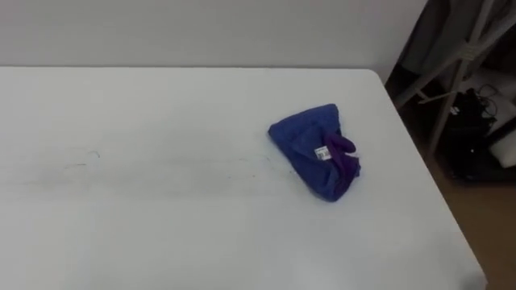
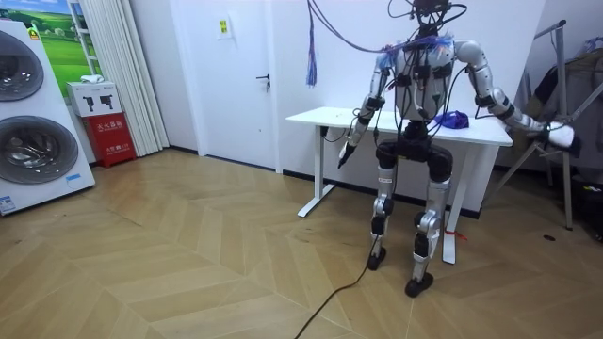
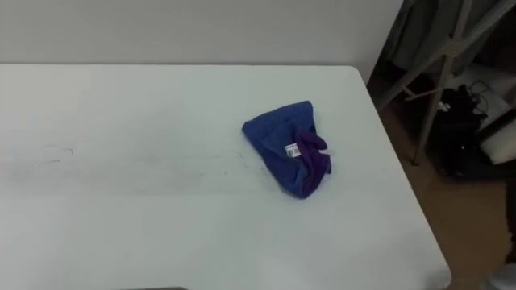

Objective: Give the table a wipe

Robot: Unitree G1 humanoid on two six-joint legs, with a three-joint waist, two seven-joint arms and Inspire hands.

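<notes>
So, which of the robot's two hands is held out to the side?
The right hand, stretched out past the end of the table on the room view's right. The left hand instead hangs down in front of the table.

Herringbone wood floor (image 2: 188,264), white walls (image 2: 179,66), a door (image 2: 240,85), two stacked washers (image 2: 33,113).

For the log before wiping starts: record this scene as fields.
table: white rectangular table, robot standing at its near edge
cloth: crumpled blue cloth with purple fold, near the table's right end, no hand on it
marks: faint grey streaks left of the cloth
left hand: lowered below the tabletop
right hand: held out beyond the table's right end
</notes>
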